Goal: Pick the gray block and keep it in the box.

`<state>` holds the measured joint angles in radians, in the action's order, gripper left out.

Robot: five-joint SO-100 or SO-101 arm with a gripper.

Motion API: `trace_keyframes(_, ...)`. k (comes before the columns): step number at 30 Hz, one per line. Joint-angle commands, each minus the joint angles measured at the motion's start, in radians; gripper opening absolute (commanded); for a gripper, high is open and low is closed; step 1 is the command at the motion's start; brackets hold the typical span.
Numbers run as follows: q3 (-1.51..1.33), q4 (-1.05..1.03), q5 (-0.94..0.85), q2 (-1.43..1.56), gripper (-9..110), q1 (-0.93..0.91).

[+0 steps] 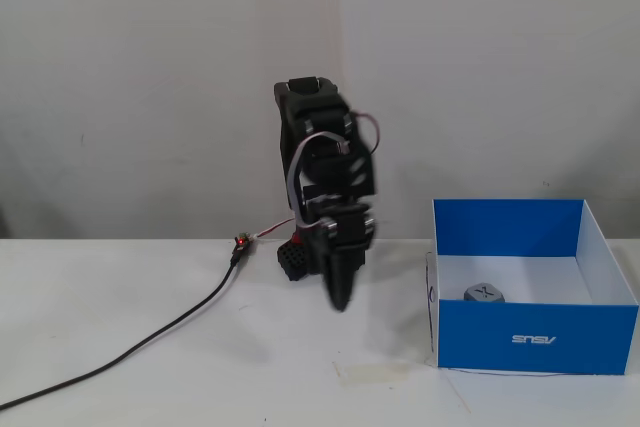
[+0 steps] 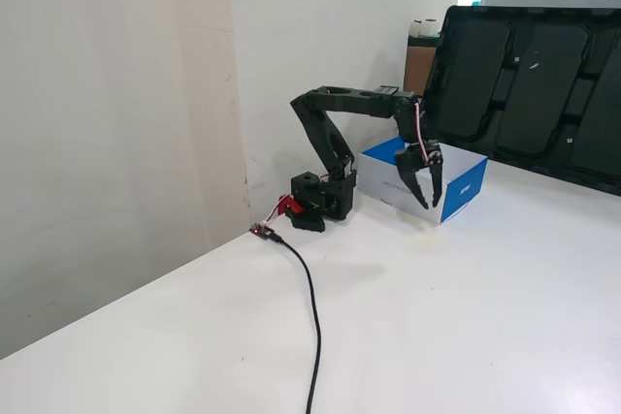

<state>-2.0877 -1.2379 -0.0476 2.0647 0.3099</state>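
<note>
One block: block (image 1: 484, 293) lies inside box (image 1: 535, 339).
Jaws: your gripper (image 2: 426, 197) hangs parted, empty.
Risk: swinging low could clip box.

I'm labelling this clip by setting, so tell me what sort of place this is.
Probably an office or lab bench, not a home. A small black arm stands on a plain white table against a bare white wall, a cable trails from its base, and black plastic trays lean behind the blue box.
</note>
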Motion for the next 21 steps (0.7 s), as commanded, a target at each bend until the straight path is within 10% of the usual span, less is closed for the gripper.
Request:
trace_keyframes(1,-0.189,0.115,-0.025,0.202,0,-0.13)
trace_keyframes(21,-0.696,0.287,-0.028,0.698,0,-0.222)
